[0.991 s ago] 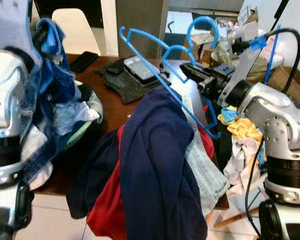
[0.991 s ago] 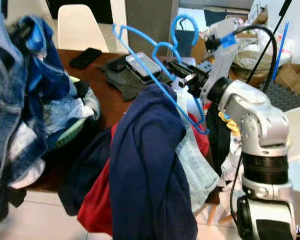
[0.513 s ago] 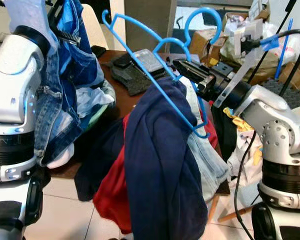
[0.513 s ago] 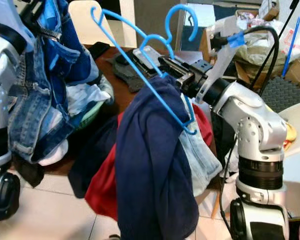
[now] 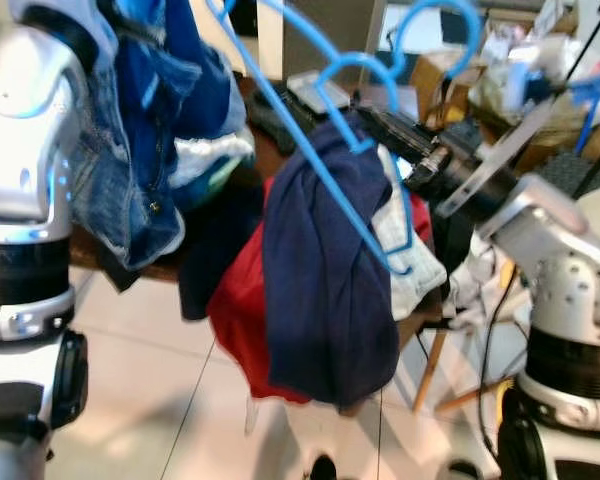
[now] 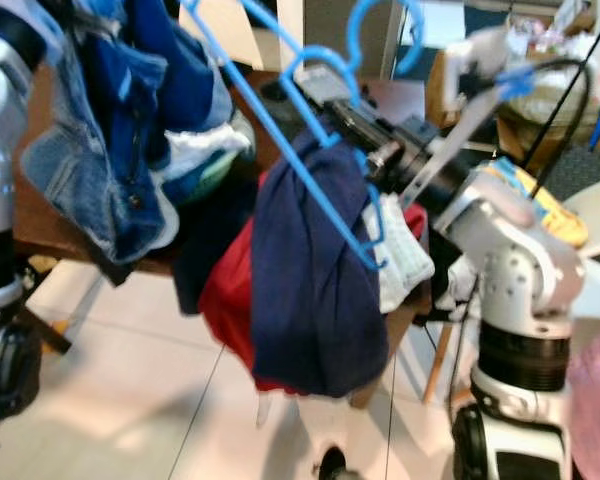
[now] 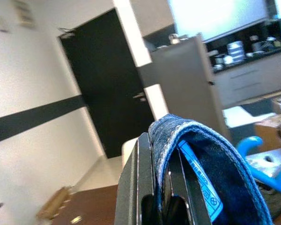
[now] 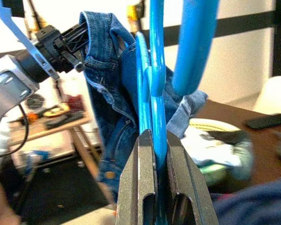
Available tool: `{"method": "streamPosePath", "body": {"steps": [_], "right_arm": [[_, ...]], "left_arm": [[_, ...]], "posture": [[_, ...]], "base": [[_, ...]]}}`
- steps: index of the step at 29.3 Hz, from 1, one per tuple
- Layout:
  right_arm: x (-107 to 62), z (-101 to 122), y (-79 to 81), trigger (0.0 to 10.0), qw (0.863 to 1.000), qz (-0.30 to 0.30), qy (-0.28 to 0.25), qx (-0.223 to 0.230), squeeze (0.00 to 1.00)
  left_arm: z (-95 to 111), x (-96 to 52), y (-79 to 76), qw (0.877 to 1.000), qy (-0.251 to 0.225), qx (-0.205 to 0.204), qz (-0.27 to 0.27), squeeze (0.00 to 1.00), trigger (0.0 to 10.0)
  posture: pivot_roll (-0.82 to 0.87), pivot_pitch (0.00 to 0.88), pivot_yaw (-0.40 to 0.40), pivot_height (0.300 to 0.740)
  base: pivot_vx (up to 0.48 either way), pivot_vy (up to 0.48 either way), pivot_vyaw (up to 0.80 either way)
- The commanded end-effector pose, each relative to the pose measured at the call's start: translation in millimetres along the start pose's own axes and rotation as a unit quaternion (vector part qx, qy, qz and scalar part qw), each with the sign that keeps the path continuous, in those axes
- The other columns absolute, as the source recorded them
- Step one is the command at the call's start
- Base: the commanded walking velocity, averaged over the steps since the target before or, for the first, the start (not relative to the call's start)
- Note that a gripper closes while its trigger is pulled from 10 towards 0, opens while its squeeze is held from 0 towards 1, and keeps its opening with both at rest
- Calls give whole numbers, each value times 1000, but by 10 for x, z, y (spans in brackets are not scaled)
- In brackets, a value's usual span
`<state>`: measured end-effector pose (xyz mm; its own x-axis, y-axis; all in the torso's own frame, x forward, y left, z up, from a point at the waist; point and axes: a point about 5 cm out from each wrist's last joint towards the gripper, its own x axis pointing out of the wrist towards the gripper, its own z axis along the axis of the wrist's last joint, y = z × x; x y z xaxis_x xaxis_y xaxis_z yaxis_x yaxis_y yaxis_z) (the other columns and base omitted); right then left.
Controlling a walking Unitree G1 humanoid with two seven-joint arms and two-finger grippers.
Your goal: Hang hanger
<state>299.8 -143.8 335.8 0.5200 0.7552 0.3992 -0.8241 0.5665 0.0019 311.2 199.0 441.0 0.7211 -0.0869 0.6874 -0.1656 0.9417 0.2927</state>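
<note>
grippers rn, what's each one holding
Left gripper: closed on the denim jeans.
Right gripper: closed on the blue hanger.

The blue hanger (image 5: 350, 130) is cut off by the frame's top edge.

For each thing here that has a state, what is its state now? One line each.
Blue hanger: lifted, tilted, clamped in right tool.
Navy garment: draped over table edge, hanging down.
Denim jeans: held up by left tool, hanging.
Red garment: hanging off table edge.
</note>
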Motion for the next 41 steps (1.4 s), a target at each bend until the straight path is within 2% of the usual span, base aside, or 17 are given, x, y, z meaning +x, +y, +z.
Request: {"method": "streamPosePath", "body": {"steps": [1, 5, 16, 24, 25, 26, 28, 29, 30, 31, 32, 34, 37, 39, 41], "right_arm": [[12, 56, 53, 10000, 1000, 15, -12, -11, 0], [-12, 11, 30, 10000, 1000, 2, -3, -14, 0], [-63, -39, -15, 10000, 1000, -13, 9, -17, 0], [-112, -111, -44, 10000, 999, -24, 29, -27, 0], [-149, -135, -68, 10000, 998, -31, 41, -33, 0], [-149, -135, -68, 10000, 998, -31, 41, -33, 0], [-246, -168, -126, 10000, 996, -47, 66, -48, 0], [-246, -168, -126, 10000, 996, -47, 66, -48, 0], [-288, -180, -149, 10000, 994, -53, 77, -54, 0], [-288, -180, -149, 10000, 994, -53, 77, -54, 0], [-330, -190, -170, 10000, 993, -60, 88, -58, 0], [-330, -190, -170, 10000, 993, -60, 88, -58, 0], [-563, -324, -288, 10000, 977, -105, 165, -85, 0], [-688, -375, -342, 10000, 966, -129, 203, -98, 0], [-699, -378, -347, 10000, 965, -131, 205, -99, 0]], "left_arm": [[250, 22, 113, 998, -53, 18, 17, 0, 10000], [217, -4, -88, 999, -51, -8, -5, 0, 10000], [238, 28, -211, 998, -61, -26, -16, 0, 10000], [116, -2, -402, 997, -42, -54, -44, 0, 10000], [14, -37, -486, 996, -25, -62, -56, 0, 10000], [14, -37, -486, 996, -25, -62, -56, 0, 10000], [-256, -143, -662, 994, 21, -70, -84, 0, 10000], [-256, -143, -662, 994, 21, -70, -84, 0, 10000], [-381, -199, -731, 992, 43, -68, -98, 0, 10000], [-381, -199, -731, 992, 43, -68, -98, 0, 10000], [-497, -253, -777, 990, 62, -68, -108, 0, 10000], [-497, -253, -777, 990, 62, -68, -108, 0, 10000], [-966, -535, -898, 978, 145, -66, -134, 0, 10000], [-1118, -671, -934, 973, 172, -59, -143, 0, 10000], [-1126, -680, -937, 973, 173, -58, -144, 0, 10000]], "posture": [[126, 139, -7, 740], [121, 134, -2, 740], [116, 126, 4, 740], [109, 122, 9, 740], [103, 121, 9, 740], [103, 121, 9, 740], [98, 121, 9, 740], [98, 121, 9, 740], [98, 121, 9, 740], [98, 121, 9, 740], [88, 129, 8, 740], [88, 129, 8, 740], [86, 134, 7, 740], [77, 140, 4, 740], [77, 140, 4, 740]], "base": [[-322, 0, 0], [-321, 0, 0], [-319, 0, 0], [-318, 0, 0], [-315, 0, 0], [-315, 0, 0], [-309, 0, -725], [-307, 0, -781], [-300, 0, -781], [-300, 0, -781], [-285, 0, -781], [-285, 0, -781], [-262, 0, -781], [-242, 0, -781], [-240, 0, -781]]}}
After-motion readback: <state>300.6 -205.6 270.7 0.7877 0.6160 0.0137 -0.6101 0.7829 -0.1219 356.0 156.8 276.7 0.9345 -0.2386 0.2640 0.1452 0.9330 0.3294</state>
